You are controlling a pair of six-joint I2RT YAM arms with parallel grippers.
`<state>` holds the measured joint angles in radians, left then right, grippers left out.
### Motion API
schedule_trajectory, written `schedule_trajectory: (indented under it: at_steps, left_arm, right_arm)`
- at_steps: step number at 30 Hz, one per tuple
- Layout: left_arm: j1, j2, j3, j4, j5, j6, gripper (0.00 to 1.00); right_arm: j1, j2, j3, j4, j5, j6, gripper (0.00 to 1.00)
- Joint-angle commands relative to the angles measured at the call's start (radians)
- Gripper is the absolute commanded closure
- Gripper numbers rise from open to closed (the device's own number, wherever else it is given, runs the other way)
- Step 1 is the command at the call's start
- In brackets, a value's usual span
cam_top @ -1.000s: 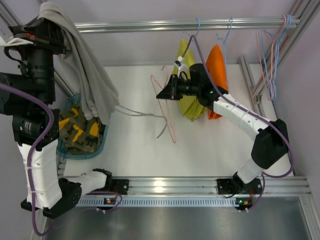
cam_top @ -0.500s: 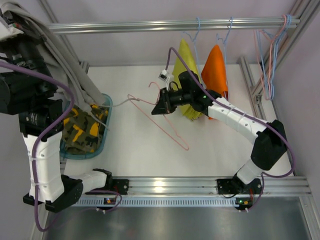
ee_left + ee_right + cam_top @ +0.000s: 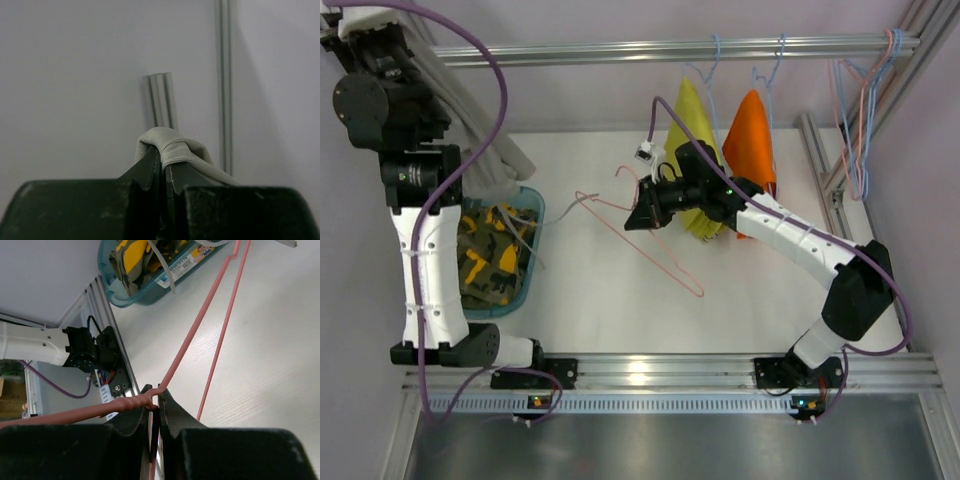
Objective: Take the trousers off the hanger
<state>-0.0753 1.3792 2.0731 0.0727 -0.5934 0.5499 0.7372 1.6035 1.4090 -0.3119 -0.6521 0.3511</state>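
My left gripper is shut on a fold of the pale grey trousers, held high at the back left. In the top view the grey trousers hang from it over the teal basket, their drawstrings trailing across the basket. The camouflage trousers lie in the basket and also show in the right wrist view. My right gripper is shut on the neck of a bare pink wire hanger, held above mid-table. The right wrist view shows the jaws pinching that hanger's wire.
A metal rail crosses the back. A yellow garment and an orange garment hang from it on blue hangers. Several empty hangers hang at the rail's right end. The frame post stands at the right.
My left arm has swung left and back with the grey trousers, pulling them away from the hanger toward the basket. My right gripper shifted toward the front, and the pink hanger tipped down.
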Motion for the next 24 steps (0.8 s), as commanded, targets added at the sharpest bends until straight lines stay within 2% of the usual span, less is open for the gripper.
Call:
schedule_trajectory:
  at_steps: [1, 2, 5, 8, 13, 18, 24]
  left_arm:
    - [0.158, 0.021, 0.081, -0.017, 0.072, -0.073, 1.00]
    - [0.233, 0.024, 0.079, -0.017, 0.089, -0.109, 1.00]
    - [0.348, 0.027, 0.068, -0.019, 0.139, -0.154, 1.00]
    - [0.420, 0.027, 0.047, -0.037, 0.187, -0.191, 1.00]
    - [0.463, -0.020, -0.102, -0.027, 0.239, -0.183, 1.00]
    - [0.485, -0.163, -0.393, -0.010, 0.297, -0.185, 1.00]
    - [0.485, -0.299, -0.597, -0.068, 0.366, -0.249, 1.00]
  right_arm:
    - [0.013, -0.045, 0.059, -0.061, 0.055, -0.087, 1.00]
    - [0.014, -0.048, 0.054, -0.065, 0.058, -0.101, 1.00]
    - [0.014, -0.060, 0.038, -0.066, 0.055, -0.110, 1.00]
    - [0.014, -0.063, 0.039, -0.066, 0.048, -0.118, 1.00]
    - [0.014, -0.063, 0.048, -0.061, 0.036, -0.118, 1.00]
    - [0.014, -0.085, 0.044, -0.050, 0.022, -0.121, 1.00]
    - [0.014, -0.091, 0.057, -0.059, 0.028, -0.133, 1.00]
